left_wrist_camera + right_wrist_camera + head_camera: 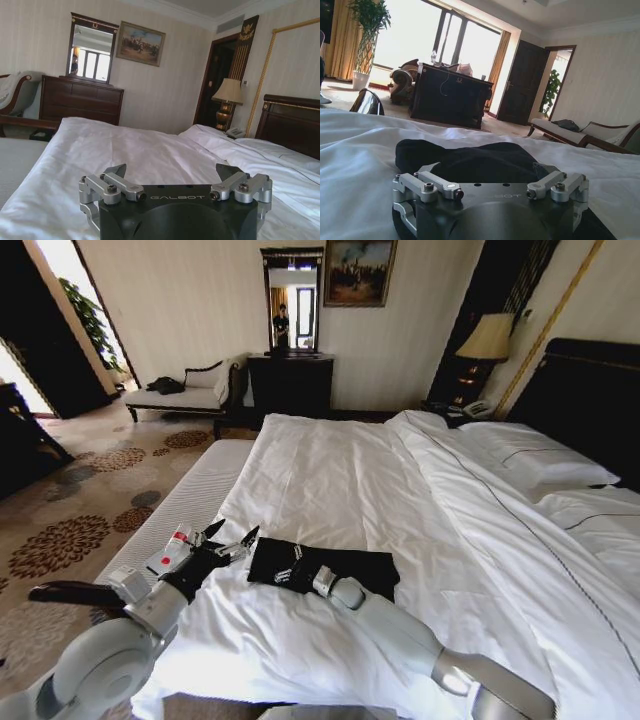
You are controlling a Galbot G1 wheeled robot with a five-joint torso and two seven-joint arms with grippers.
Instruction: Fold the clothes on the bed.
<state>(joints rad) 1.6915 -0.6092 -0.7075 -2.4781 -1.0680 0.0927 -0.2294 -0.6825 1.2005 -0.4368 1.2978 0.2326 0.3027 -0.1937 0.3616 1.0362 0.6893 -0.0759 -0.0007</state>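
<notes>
We are finding the shirt (330, 568) lying crosswise near the bed's (330, 470) foot. Right gripper (285, 573) is resting on it, jaws apart; left gripper (232, 540) is hovering open beside its end.

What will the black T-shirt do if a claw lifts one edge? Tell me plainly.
The black T-shirt lies folded in a fairly flat, long strip on the white duvet, so it would probably droop and unfold rather than hold shape. It looks thin, so likely light. Pushed, it may drag and wrinkle the duvet beneath.
</notes>
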